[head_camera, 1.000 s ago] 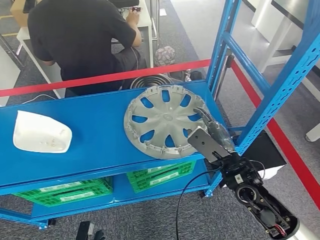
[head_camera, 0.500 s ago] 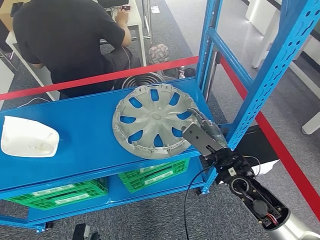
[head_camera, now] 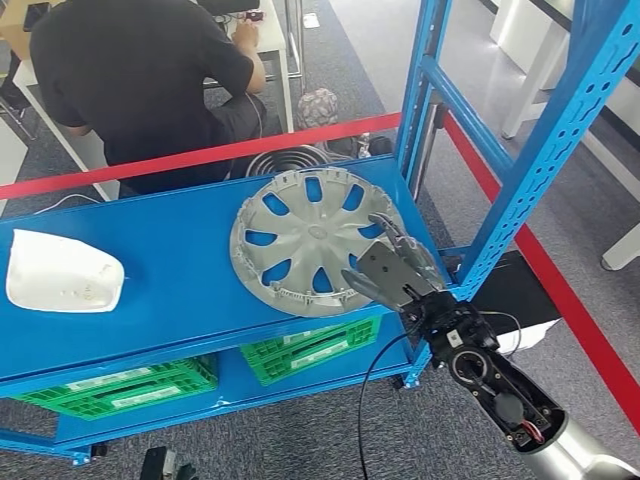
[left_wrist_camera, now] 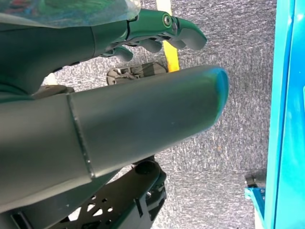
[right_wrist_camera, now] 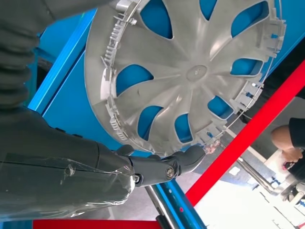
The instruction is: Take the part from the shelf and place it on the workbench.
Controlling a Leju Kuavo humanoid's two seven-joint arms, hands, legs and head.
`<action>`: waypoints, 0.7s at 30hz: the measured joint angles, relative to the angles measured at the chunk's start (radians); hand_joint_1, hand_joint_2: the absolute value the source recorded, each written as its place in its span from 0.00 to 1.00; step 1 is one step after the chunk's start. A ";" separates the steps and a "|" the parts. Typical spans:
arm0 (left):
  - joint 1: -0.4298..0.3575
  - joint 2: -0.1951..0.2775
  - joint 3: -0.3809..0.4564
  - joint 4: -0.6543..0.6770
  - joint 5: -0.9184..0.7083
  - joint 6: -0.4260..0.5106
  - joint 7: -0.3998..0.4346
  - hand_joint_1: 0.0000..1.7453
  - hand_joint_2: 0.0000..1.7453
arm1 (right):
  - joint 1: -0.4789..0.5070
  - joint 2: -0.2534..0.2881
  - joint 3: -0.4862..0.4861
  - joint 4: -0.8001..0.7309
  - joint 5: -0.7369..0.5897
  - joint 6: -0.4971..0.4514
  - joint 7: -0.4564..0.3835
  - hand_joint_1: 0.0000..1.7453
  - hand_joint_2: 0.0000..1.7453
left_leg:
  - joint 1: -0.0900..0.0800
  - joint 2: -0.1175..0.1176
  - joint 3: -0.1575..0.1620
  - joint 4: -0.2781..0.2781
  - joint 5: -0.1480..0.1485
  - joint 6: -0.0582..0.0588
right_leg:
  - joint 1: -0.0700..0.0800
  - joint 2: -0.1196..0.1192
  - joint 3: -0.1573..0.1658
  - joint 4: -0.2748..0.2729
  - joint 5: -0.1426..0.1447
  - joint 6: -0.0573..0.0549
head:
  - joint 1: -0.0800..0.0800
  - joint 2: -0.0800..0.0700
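The silver wheel cover (head_camera: pixel 315 240) lies flat on the right part of the blue shelf (head_camera: pixel 173 270), and the right hand (head_camera: pixel 392 268) is at its near right rim with its fingers (right_wrist_camera: pixel 169 167) spread apart, holding nothing, one dark fingertip just beside the rim. The left hand (left_wrist_camera: pixel 118 95) hangs over grey carpet with its fingers apart and nothing in them. A white part (head_camera: pixel 62 272) rests at the shelf's left end, green crates (head_camera: pixel 313 350) sit on the lower level, and a person (head_camera: pixel 143 80) sits beyond a red tape line (head_camera: pixel 226 152)
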 joint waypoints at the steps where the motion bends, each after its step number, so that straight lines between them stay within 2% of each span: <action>1: 0.000 0.000 0.000 0.000 0.000 0.000 0.000 0.00 0.00 | -0.002 0.001 0.001 0.002 0.000 0.000 0.000 0.00 1.00 | 0.000 0.000 0.000 0.000 0.000 0.000 | 0.000 0.000 0.000 0.000 0.000 0.000 | 0.000 0.000; 9: -0.001 0.005 -0.001 0.000 0.007 0.007 -0.006 0.00 0.00 | -0.031 0.016 0.025 0.017 0.021 0.028 0.016 0.00 1.00 | 0.000 0.000 0.000 0.000 0.000 0.000 | 0.000 0.000 0.001 -0.002 0.000 0.000 | 0.000 0.000; 21: -0.010 0.006 -0.025 0.000 0.009 0.003 -0.006 0.00 0.00 | -0.110 0.062 0.117 0.106 0.023 0.112 0.051 0.00 1.00 | 0.000 -0.001 0.000 0.000 0.000 0.000 | 0.000 0.000 0.002 -0.002 0.001 0.000 | 0.000 0.000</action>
